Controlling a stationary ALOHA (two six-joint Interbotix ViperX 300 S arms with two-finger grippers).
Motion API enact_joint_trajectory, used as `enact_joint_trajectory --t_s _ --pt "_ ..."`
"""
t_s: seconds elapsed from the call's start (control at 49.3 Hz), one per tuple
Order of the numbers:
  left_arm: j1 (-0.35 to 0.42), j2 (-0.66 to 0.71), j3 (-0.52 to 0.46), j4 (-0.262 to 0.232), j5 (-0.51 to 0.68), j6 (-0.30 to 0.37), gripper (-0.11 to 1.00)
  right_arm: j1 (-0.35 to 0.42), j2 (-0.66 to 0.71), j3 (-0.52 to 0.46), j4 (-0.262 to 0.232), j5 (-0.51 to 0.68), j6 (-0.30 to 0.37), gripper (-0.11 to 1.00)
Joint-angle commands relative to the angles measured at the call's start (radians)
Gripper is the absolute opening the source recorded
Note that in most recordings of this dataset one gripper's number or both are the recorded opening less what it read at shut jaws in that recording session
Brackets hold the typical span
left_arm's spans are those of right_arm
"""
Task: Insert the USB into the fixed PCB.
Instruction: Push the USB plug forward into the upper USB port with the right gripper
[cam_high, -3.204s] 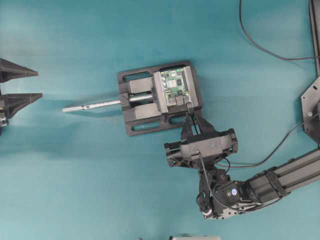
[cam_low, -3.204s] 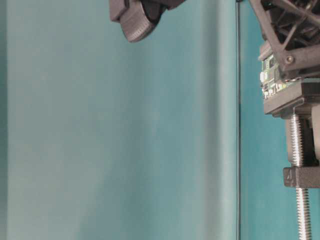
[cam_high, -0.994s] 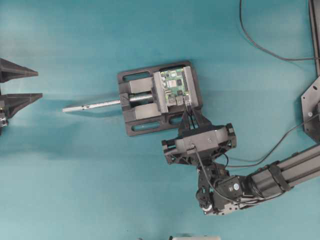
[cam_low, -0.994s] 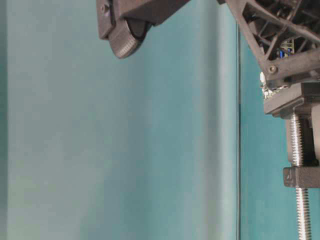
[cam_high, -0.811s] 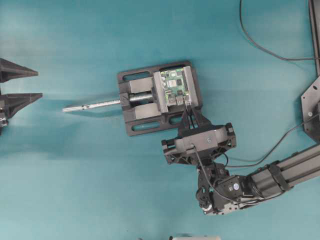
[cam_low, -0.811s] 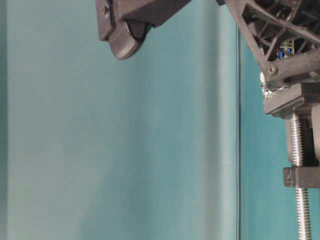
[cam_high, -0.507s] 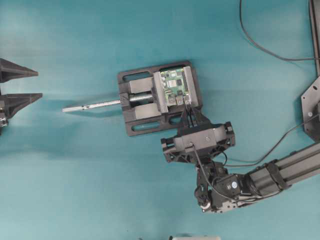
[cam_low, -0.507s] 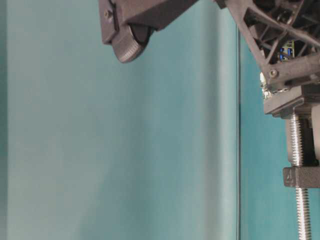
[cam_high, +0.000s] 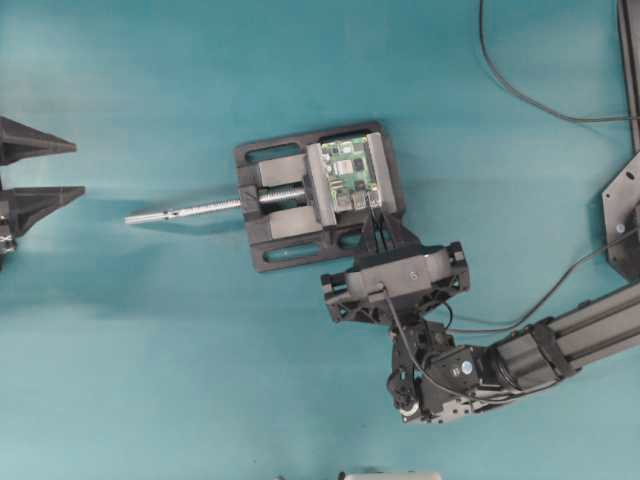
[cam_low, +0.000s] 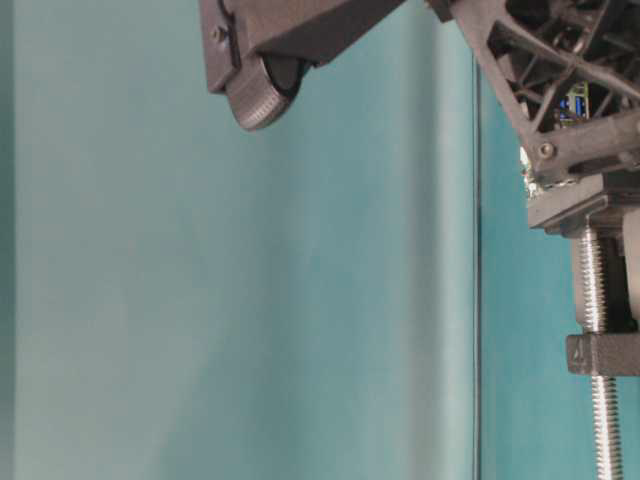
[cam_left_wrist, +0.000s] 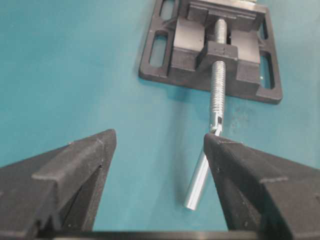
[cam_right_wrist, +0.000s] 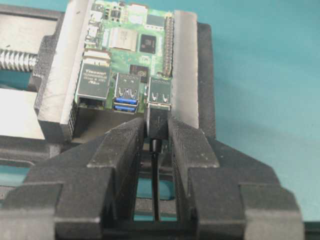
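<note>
We judge the USB (cam_right_wrist: 157, 121), pinched in the right gripper (cam_right_wrist: 156, 145) at frame centre, light and stiff (thin cable floppy), best held by its plug body against the fixed PCB (cam_right_wrist: 127, 45); left gripper (cam_left_wrist: 157, 165) gapes wide.

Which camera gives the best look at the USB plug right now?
The right wrist view: the USB sits pinched between the right gripper fingers, its tip at a port on the PCB. Overhead it is only a speck; the table-level and left wrist views do not show it.

green PCB (cam_right_wrist: 127, 47), black USB (cam_right_wrist: 157, 120), black vise (cam_high: 262, 235), teal table (cam_high: 150, 350)
</note>
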Motion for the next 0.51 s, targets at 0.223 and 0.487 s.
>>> enact_joint_trajectory --t_s 0.223,0.487 --pt "-0.002 0.005 -0.011 0.005 -0.005 -0.005 0.85 -0.037 -0.023 -0.014 -0.02 -0.002 0.002 0.2" --pt "-0.002 0.006 -0.011 0.005 -0.005 -0.005 0.85 -0.026 -0.021 -0.014 -0.02 0.008 0.006 0.21"
